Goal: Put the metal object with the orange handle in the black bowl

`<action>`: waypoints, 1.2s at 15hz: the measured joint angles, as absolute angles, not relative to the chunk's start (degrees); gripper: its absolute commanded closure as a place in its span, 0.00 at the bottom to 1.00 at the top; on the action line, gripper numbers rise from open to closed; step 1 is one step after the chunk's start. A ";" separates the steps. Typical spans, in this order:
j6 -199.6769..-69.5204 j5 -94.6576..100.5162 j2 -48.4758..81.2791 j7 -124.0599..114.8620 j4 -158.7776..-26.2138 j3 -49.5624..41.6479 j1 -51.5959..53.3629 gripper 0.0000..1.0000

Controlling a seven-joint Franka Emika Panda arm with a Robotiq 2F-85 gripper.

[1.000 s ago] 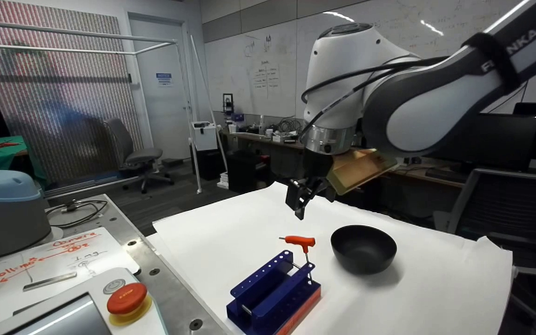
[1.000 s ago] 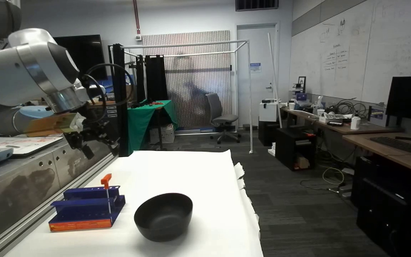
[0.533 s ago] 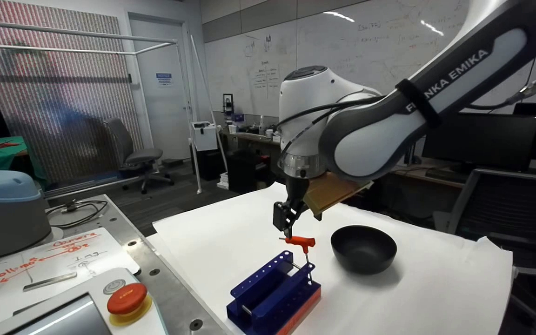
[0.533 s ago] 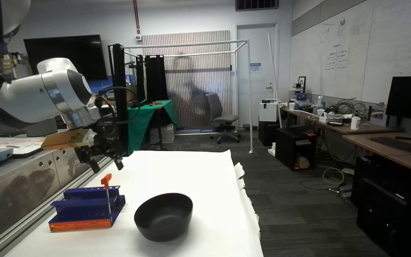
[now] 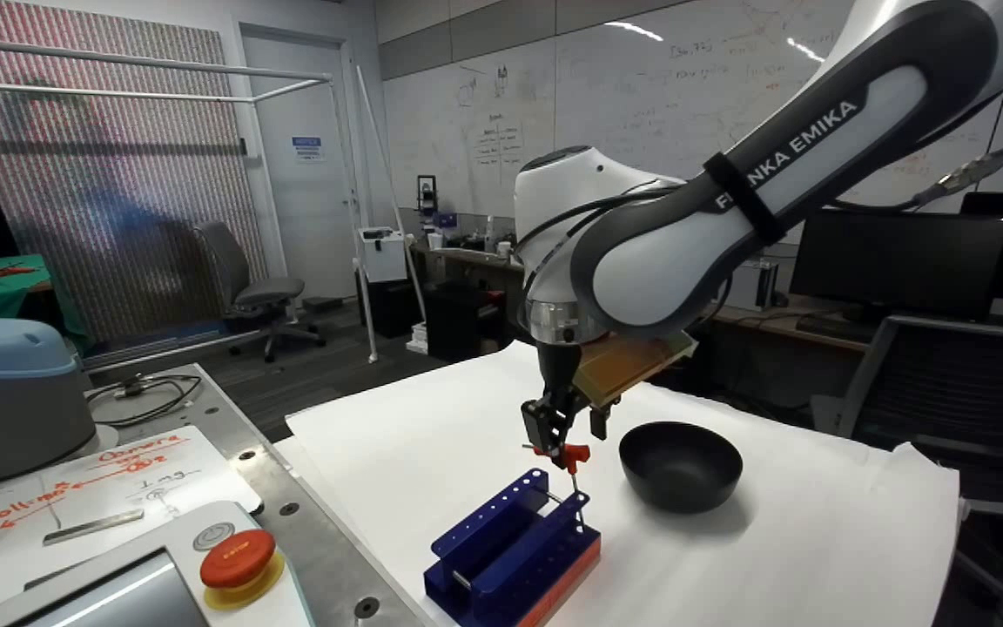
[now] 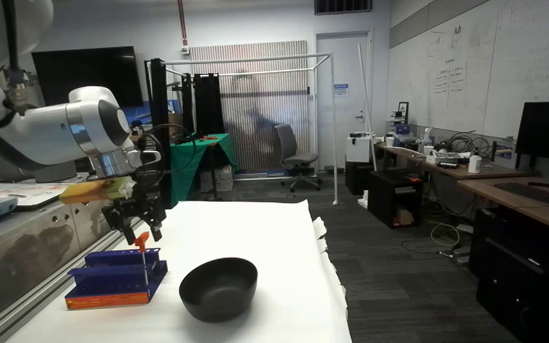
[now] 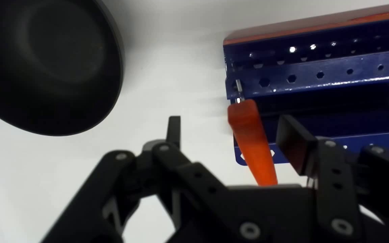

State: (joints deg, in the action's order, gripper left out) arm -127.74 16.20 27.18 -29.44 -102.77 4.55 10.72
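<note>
The metal tool with the orange handle stands upright in the end of a blue slotted rack (image 5: 501, 557). Its orange handle (image 5: 579, 455) is on top, also seen in an exterior view (image 6: 141, 241) and in the wrist view (image 7: 250, 138). My gripper (image 7: 235, 137) is open, its fingers on either side of the handle with gaps on both sides. In an exterior view one finger (image 5: 561, 455) covers part of the handle; the gripper (image 6: 143, 235) points down there. The black bowl (image 5: 680, 470) is empty beside the rack, also at upper left in the wrist view (image 7: 66, 40).
The rack and bowl stand on a white-covered table (image 6: 274, 247). A metal bench edge (image 5: 327, 522) runs along the rack's side, carrying a panel with a red stop button (image 5: 238, 559). An amber block (image 5: 632, 370) is fixed on the wrist.
My gripper has come down and over to the rack, and its open fingers now straddle the orange handle. The tool, rack and bowl have not moved.
</note>
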 measured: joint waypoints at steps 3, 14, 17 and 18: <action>-127.74 16.20 27.62 -28.59 -102.73 4.08 11.32 0.81; -122.44 12.03 23.31 -22.74 -102.94 5.20 13.40 0.88; -118.88 12.14 18.06 -25.56 -103.49 5.08 14.23 0.88; -118.42 13.26 16.45 -28.19 -104.00 4.72 14.38 0.88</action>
